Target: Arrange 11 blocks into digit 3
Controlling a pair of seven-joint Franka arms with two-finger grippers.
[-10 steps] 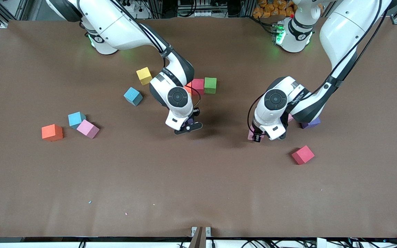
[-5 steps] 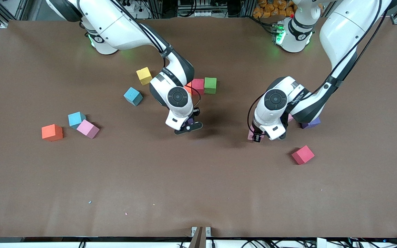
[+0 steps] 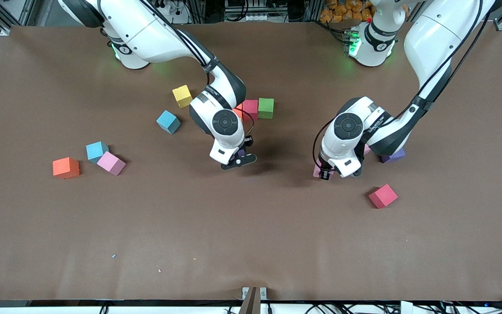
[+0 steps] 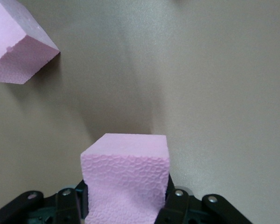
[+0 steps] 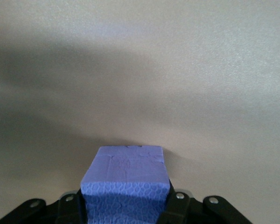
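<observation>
My left gripper (image 3: 324, 172) is shut on a pink block (image 4: 126, 175), held low over the table near its middle. Another pink block (image 4: 16, 46) lies close by, mostly under the left arm (image 3: 366, 149), with a purple block (image 3: 393, 155) next to it. My right gripper (image 3: 239, 158) is shut on a purple block (image 5: 125, 184), also low over the table. An orange block (image 3: 238, 111), partly hidden by the right wrist, a red block (image 3: 250, 109) and a green block (image 3: 266, 107) stand in a row farther from the camera.
A yellow block (image 3: 182, 96) and a blue block (image 3: 168, 121) lie toward the right arm's end. Farther along that end are another blue block (image 3: 96, 151), a pink block (image 3: 111, 163) and an orange block (image 3: 66, 168). A red block (image 3: 382, 196) lies nearer the camera than the purple one.
</observation>
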